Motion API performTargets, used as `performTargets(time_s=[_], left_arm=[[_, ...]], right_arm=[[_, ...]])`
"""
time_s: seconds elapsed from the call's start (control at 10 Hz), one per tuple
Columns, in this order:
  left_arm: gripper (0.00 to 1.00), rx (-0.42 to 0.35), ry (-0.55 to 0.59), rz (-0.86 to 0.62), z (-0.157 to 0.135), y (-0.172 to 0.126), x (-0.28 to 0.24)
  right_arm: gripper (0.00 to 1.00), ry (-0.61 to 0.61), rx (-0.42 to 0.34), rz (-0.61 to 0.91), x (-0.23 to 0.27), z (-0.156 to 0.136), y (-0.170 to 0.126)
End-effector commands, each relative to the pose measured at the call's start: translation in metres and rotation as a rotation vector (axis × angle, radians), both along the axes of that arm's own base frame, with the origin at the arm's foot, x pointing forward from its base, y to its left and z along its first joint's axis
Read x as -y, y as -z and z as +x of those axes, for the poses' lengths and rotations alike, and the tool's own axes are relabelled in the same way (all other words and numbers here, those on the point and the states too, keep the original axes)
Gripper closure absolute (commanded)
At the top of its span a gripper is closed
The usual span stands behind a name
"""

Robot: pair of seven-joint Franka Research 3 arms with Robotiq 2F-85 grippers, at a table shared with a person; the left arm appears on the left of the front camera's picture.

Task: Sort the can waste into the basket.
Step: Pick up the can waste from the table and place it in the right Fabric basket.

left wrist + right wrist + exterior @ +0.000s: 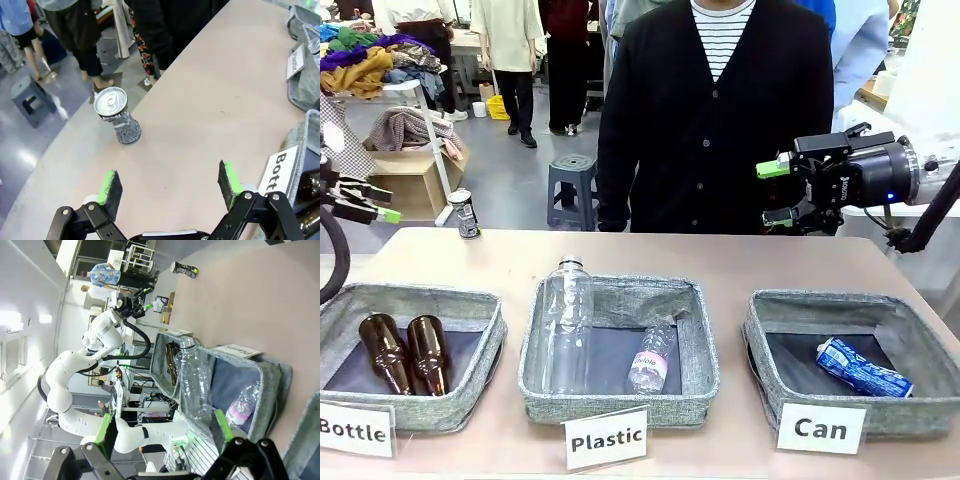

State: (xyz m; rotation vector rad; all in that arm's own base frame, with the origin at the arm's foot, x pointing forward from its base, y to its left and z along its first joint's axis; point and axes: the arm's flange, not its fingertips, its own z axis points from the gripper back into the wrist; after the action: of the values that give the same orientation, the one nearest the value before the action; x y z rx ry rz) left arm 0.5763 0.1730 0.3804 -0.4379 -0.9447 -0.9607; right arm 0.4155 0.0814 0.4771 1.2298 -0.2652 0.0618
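**Can sorting: one can on the desk, one in the basket**

Left claw [167, 187]: released, jaws spread wide, holding nothing. It hovers above the desk [210, 100] near the far left corner.

Dark can [117, 116]: stands upright on the desk just ahead of the left claw, apart from its green pads [111, 187]. Silver top with pull tab; body dented and pinched at the waist, black-silver print.

Blue can [861, 368]: lies on its side on the dark base of the grey woven basket [775, 372] behind the "Can" sign [821, 428]. Crushed, blue with white lettering.

Right claw [776, 193]: raised above the far right of the desk, pointing sideways, released and empty.
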Motion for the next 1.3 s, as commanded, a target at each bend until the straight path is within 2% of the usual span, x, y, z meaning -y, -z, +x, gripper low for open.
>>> performTargets(time_s=[0.0,0.1,0.2,0.3,0.5,0.7,0.9,1.2], left_arm=[[0.0,0.016,0.006,0.004,-0.009,-0.005,0.002],[0.0,0.0,0.0,0.0,0.0,0.0,0.0],[0.0,0.008,-0.002,0.017,0.027,0.006,0.004],[0.0,0.015,0.069,-0.001,0.045,0.011,0.002],[0.0,0.065,0.1,-0.058,0.064,0.02,-0.004],[0.0,0.037,0.122,-0.03,0.088,0.029,-0.008],[0.0,0.041,0.243,0.004,0.113,0.039,-0.007],[0.0,0.001,0.273,-0.018,0.151,0.058,-0.003]], right_arm=[[0.0,-0.01,0.008,-0.004,-0.001,0.001,-0.002],[0.0,-0.01,0.008,-0.004,-0.001,0.001,-0.002],[0.0,-0.01,0.008,-0.004,-0.001,0.001,-0.002],[0.0,-0.01,0.008,-0.004,-0.001,0.001,-0.002],[0.0,-0.01,0.008,-0.004,-0.001,0.001,-0.002],[0.0,-0.01,0.008,-0.004,-0.001,0.001,-0.002],[0.0,-0.01,0.008,-0.004,-0.001,0.001,-0.002],[0.0,-0.01,0.008,-0.004,-0.001,0.001,-0.002]])
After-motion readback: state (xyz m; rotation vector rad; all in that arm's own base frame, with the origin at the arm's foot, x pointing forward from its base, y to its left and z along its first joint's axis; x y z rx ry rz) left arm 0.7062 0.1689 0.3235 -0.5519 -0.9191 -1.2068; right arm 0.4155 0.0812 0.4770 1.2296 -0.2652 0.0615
